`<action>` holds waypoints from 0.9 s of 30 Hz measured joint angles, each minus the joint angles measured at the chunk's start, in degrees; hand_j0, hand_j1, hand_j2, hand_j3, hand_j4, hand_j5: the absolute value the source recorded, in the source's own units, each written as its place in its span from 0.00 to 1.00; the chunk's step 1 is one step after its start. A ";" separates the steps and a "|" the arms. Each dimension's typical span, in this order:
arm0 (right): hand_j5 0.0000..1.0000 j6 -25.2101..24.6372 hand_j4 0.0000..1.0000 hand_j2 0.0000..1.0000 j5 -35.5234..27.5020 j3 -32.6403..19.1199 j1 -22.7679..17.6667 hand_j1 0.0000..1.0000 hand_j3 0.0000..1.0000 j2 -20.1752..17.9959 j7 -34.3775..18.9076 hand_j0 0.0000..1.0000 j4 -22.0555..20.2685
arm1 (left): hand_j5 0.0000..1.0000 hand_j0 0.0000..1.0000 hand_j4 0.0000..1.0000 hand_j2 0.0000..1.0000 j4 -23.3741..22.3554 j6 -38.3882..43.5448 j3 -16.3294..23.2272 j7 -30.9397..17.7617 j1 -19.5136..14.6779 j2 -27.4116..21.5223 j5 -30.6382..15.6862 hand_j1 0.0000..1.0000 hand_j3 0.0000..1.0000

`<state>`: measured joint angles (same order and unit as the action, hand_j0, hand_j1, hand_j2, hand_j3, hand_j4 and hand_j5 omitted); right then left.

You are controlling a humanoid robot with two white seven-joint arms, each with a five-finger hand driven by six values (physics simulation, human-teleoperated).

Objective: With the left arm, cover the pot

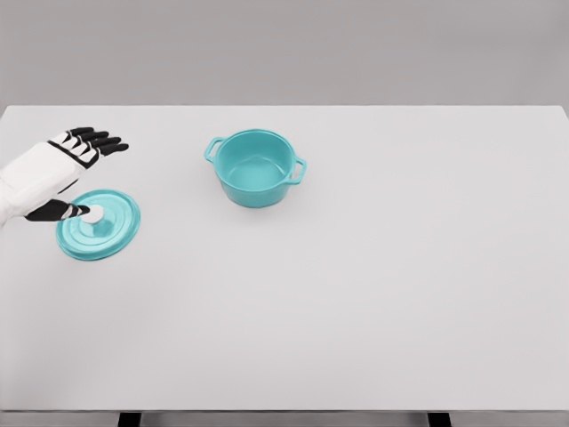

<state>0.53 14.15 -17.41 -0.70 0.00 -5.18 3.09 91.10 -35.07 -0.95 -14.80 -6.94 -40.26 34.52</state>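
The teal lid (99, 225) lies flat on the white table (356, 294), at about 8 o'clock from the open teal pot (256, 167) and well apart from it. The left hand (60, 169) sits at the lid's 11 o'clock — fingers spread wide and holding nothing, thumb tip just beside the lid's white knob (94, 213).

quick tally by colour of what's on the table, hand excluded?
Teal: 2, the pot and the lid, which lies flat on the white table, apart from the pot.
White: 1, the lid's knob.
Total: 2 objects, 3 coloured parts.
The left hand is open beside the knob.
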 measured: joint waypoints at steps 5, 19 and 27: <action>1.00 0.00 1.00 1.00 0.00 0.00 0.00 1.00 1.00 0.00 0.00 1.00 -0.01 | 1.00 1.00 1.00 1.00 -0.05 0.00 -0.22 0.00 -0.09 -0.25 0.04 1.00 1.00; 1.00 0.00 1.00 1.00 0.00 0.00 0.00 1.00 1.00 0.00 0.00 1.00 0.00 | 0.89 0.89 0.89 0.89 0.58 0.00 -0.50 -3.73 0.26 -6.65 -0.62 0.89 0.89; 1.00 0.00 1.00 1.00 0.00 0.00 0.00 1.00 1.00 0.00 0.00 1.00 0.00 | 0.75 0.75 0.75 0.75 0.11 -0.03 2.79 -7.77 -0.35 -9.76 -1.91 0.75 0.75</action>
<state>0.53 14.15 -17.41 -0.70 0.00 -5.18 3.09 91.21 -35.10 1.85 -22.57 -7.29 -50.01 32.61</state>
